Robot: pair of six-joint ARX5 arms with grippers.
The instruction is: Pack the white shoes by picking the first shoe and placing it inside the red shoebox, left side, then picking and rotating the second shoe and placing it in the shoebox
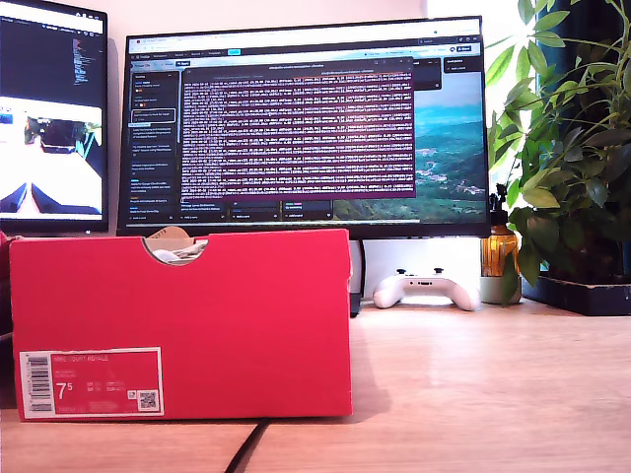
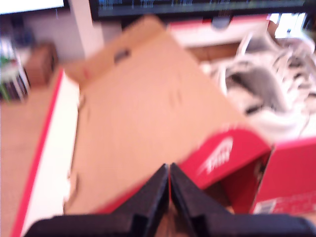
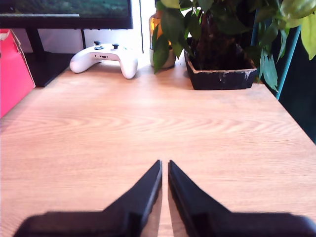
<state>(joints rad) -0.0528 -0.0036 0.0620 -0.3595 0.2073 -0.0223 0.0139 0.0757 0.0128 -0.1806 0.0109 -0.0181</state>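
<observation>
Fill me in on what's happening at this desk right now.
Nothing is being held. My first claw is shut and hovers over the red shoebox, above its opened cardboard lid; white shoes already lie inside the box. My second claw is shut too, over bare wooden desk, facing a white game controller and a potted plant. Neither arm shows in the exterior view.
</observation>
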